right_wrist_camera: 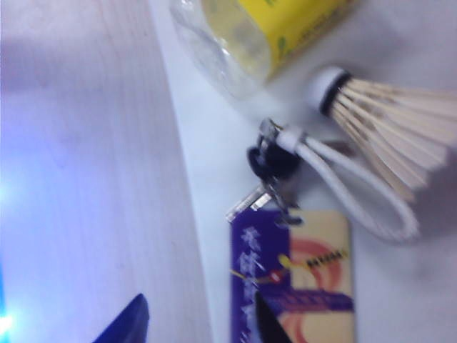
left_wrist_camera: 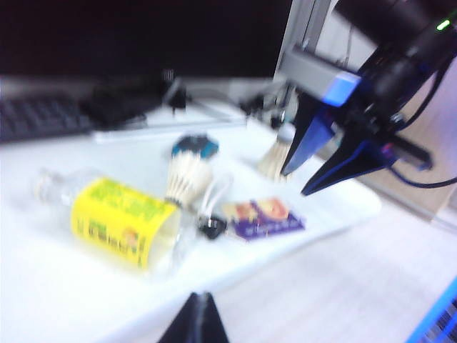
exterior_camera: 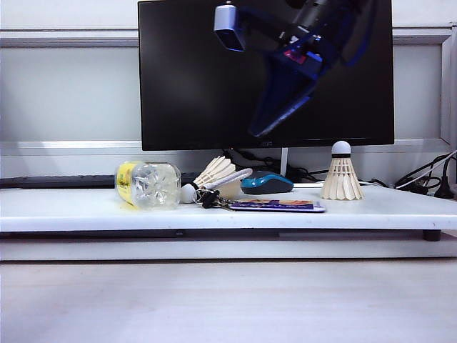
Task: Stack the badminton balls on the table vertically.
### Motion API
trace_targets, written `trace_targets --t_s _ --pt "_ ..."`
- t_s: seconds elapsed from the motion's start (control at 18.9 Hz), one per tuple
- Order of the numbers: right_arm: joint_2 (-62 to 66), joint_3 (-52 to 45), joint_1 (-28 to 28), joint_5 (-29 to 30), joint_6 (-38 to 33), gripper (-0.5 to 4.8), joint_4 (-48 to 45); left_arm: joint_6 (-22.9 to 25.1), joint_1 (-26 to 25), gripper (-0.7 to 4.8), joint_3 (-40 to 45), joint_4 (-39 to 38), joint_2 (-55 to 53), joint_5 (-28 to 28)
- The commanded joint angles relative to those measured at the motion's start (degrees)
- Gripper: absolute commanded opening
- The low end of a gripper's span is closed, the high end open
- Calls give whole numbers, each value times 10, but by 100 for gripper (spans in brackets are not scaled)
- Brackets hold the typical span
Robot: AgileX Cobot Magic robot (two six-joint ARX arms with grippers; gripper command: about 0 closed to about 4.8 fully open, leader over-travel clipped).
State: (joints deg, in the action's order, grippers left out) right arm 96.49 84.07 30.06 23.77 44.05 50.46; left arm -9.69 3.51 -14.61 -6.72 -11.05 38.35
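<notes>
1. Two shuttlecocks sit on the white table: one upright shuttlecock at right, one lying shuttlecock beside the plastic bottle. The right gripper hangs above, jaws spread, empty.
2. Left wrist view: only a dark tip of the left gripper shows; its state is unclear.
3. Right wrist view: the lying shuttlecock touches the keyring cord.

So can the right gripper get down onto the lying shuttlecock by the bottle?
Probably yes: the right gripper hangs open above the lying shuttlecock, nothing between. The bottle and key cord crowd it closely.

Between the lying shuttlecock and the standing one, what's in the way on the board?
In the exterior view, a blue mouse sits between the lying shuttlecock and the standing shuttlecock; the purple card lies nearer the front edge.
</notes>
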Motion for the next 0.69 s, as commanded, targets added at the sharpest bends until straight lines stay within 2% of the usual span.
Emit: trace_targets --t_s 0.05,0.26,0.37,0.42,0.69 --pt "8 32 12 3 10 188 19 16 0 -6 -34 -1 -70 0" --pt "61 125 25 5 28 187 52 20 24 -5 -99 -6 -194 5" --pt "84 155 25 3 56 148 71 31 44 -6 -126 -21 -234 10" --pt "99 167 25 2 73 145 72 45 61 -6 -143 -35 -255 9" --pt "125 173 25 -21 229 147 45 93 126 -6 -179 -76 -294 -16"
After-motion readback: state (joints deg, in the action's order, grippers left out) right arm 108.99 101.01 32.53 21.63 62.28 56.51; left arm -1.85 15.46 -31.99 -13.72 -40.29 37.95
